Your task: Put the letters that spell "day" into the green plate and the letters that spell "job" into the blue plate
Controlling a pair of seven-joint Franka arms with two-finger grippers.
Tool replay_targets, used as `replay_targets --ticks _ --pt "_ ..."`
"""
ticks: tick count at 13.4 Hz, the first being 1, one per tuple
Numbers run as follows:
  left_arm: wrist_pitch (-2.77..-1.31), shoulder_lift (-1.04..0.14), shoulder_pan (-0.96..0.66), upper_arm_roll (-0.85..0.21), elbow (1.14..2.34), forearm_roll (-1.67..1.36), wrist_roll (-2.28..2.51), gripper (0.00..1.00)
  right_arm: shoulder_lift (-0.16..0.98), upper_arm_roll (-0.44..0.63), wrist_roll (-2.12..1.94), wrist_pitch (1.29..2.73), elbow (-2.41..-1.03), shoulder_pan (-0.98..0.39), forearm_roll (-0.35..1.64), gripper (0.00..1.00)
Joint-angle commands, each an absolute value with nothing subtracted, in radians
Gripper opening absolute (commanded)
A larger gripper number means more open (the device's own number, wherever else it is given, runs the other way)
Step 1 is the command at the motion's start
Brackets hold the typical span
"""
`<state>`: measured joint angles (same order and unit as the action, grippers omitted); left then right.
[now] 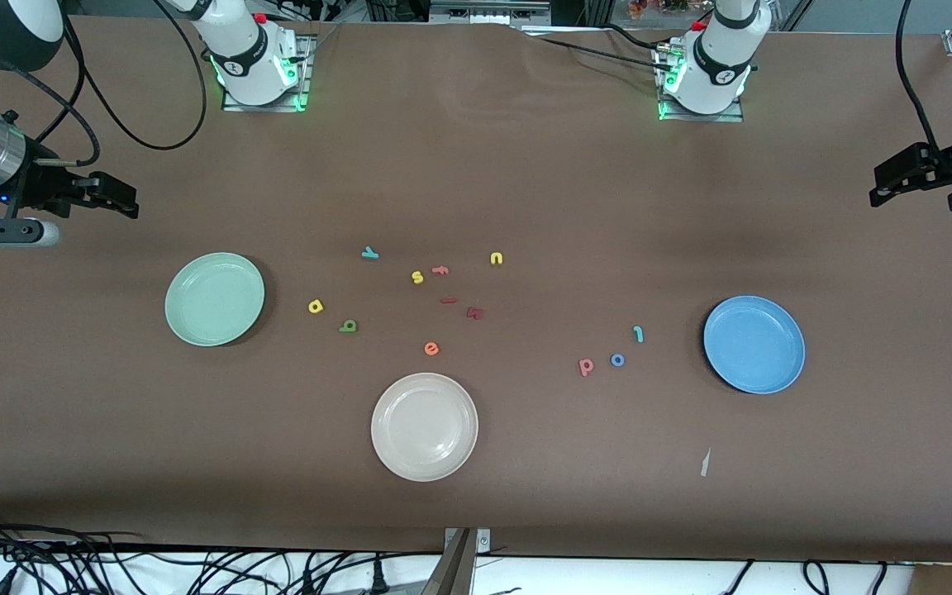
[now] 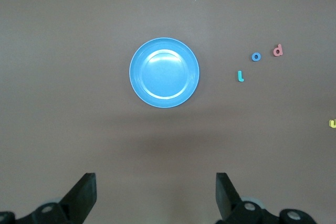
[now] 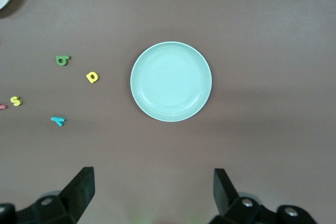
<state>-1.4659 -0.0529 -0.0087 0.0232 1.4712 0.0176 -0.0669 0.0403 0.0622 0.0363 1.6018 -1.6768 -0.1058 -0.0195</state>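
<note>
The pale green plate [image 1: 214, 299] [image 3: 171, 81] lies toward the right arm's end, the blue plate [image 1: 754, 344] [image 2: 164, 72] toward the left arm's end. A yellow d [image 1: 316, 307] [image 3: 92, 77], a dark green a [image 1: 349, 326] [image 3: 62, 60] and a teal y [image 1: 370, 253] [image 3: 58, 120] lie beside the green plate. A teal l [image 1: 639, 334] [image 2: 241, 76], a blue o [image 1: 617, 359] [image 2: 255, 56] and a pink b [image 1: 586, 366] [image 2: 278, 51] lie beside the blue plate. My right gripper [image 1: 116, 198] [image 3: 154, 190] and left gripper [image 1: 889, 182] [image 2: 156, 192] hang open and hold nothing, each high over its own end of the table.
A cream-white plate [image 1: 424, 426] sits nearer the front camera, mid-table. Spare letters lie in the middle: yellow s [image 1: 417, 277], pink f [image 1: 440, 269], yellow n [image 1: 497, 259], dark red m [image 1: 475, 312], orange e [image 1: 431, 349]. A paper scrap [image 1: 705, 462] lies near the blue plate.
</note>
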Motion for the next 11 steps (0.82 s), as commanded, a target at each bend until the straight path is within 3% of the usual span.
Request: replay_targets --ticks 1,11 --pt "-1.445 -0.064 -0.018 0.015 1.439 0.034 -0.061 1.0 0.032 0.06 0.041 1.618 -1.684 -0.104 -0.035 1.0" --pt "-1.457 -0.058 -0.005 0.003 1.445 -0.047 -0.075 1.0 0.057 0.061 0.037 1.64 -1.681 -0.103 -0.022 1.0"
